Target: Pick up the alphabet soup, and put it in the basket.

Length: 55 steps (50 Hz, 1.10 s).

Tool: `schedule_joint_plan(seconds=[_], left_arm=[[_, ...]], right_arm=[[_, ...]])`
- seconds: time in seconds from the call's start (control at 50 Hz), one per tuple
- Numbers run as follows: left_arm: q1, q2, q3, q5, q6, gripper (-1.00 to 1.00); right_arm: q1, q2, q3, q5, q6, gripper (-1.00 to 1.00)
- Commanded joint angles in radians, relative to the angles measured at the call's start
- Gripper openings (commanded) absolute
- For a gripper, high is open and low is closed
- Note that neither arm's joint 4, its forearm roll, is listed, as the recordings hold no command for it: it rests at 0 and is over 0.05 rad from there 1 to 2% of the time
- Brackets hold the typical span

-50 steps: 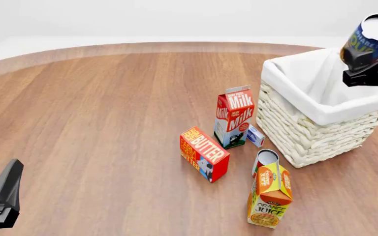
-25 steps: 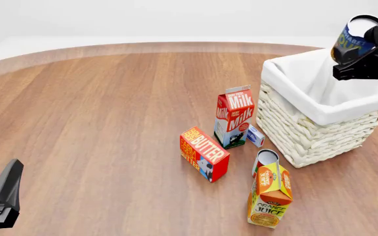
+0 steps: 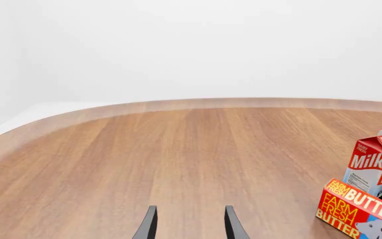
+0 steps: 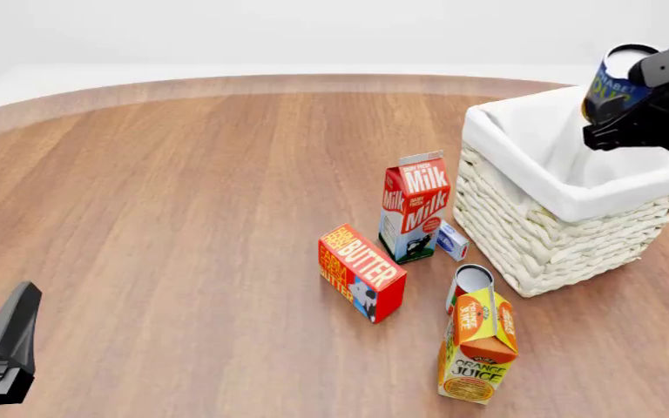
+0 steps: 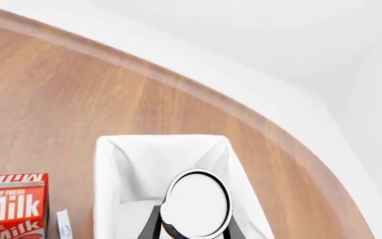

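Soup is the thing that has moved: the alphabet soup (image 4: 616,81) has shifted to the left over the last second and now hangs in the air above the open mouth of the basket (image 4: 567,187), where a second ago it was already over the right-hand part. The right gripper (image 4: 643,117) is closed on the can and holds it tilted; in the right wrist view its pale lid (image 5: 197,204) sits between the two fingers with the white lining below it.

I judge that the carrying is nearly done. What remains is to lower the can a little and let it go.

Beside the basket stand the milk carton (image 4: 415,207) and the butter box (image 4: 361,272), with the orange juice carton (image 4: 479,347) nearer the camera; none of them has moved.

The left gripper (image 3: 188,226) rests far off at the near left, its fingers apart and holding nothing.
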Motion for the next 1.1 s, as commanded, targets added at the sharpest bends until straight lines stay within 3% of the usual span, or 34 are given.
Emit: schedule_joint_plan(seconds=[0.02, 1.1], left_arm=[[0.0, 0.0, 0.0, 0.0, 0.0, 1.0], [0.0, 0.0, 0.0, 0.0, 0.0, 1.0]], right_arm=[[-0.014, 0.029, -0.02, 0.004, 0.007, -1.0], [-0.039, 0.263, -0.106, -0.02, -0.023, -1.0]])
